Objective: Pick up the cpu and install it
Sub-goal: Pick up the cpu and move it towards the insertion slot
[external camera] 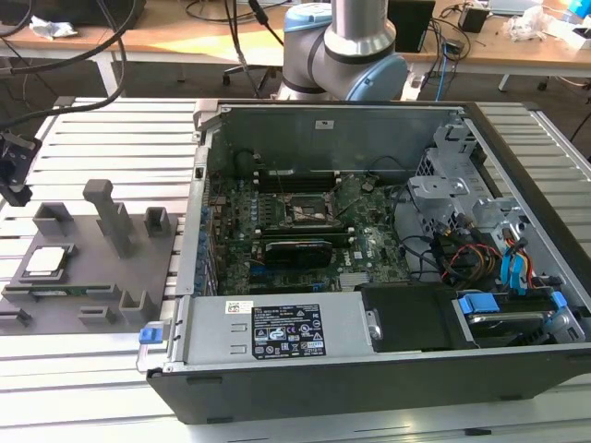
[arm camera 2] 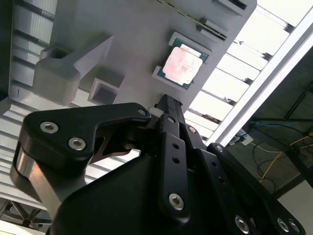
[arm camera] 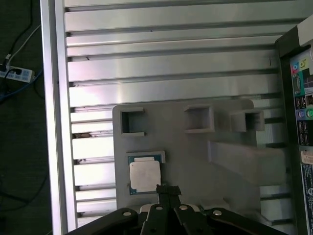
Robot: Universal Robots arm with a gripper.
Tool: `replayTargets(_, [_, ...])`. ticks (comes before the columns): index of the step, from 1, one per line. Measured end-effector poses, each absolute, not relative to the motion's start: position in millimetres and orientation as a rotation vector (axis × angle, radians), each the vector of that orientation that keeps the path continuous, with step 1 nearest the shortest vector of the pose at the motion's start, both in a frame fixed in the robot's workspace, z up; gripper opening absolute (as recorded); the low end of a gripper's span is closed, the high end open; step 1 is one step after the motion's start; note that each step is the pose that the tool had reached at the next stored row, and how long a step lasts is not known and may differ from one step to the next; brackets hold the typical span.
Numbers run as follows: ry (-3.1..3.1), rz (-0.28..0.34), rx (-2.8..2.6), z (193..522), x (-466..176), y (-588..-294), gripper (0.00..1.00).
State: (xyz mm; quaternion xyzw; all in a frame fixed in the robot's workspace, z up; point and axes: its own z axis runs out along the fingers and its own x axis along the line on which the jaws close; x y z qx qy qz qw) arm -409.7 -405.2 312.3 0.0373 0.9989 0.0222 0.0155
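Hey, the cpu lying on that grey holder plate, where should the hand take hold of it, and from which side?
Grip the cpu by two opposite thin edges, coming straight down from above. It lies flat, metal top up, on the grey holder plate, so probably only its rim offers a hold; the flat top gives nothing to pinch.

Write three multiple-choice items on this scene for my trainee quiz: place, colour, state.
1. The grey plastic holder block lies: A inside the open black computer case; B at the exterior view's left of it; C at its right.
2. The small flat square cpu has a top coloured: A black; B silver-white; C red.
3. The cpu is: A lying flat in the holder block; B clamped in the black gripper; C inside the case.
Key: 1B, the block sits outside the case on that side; 2B, its lid shines pale; 3A, the gripper hangs clear of it.
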Motion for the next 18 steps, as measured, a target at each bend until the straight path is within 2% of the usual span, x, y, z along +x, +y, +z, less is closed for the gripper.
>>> replayTargets(18, [3.107,0.069,0.116,271,-411,-405,0.11])
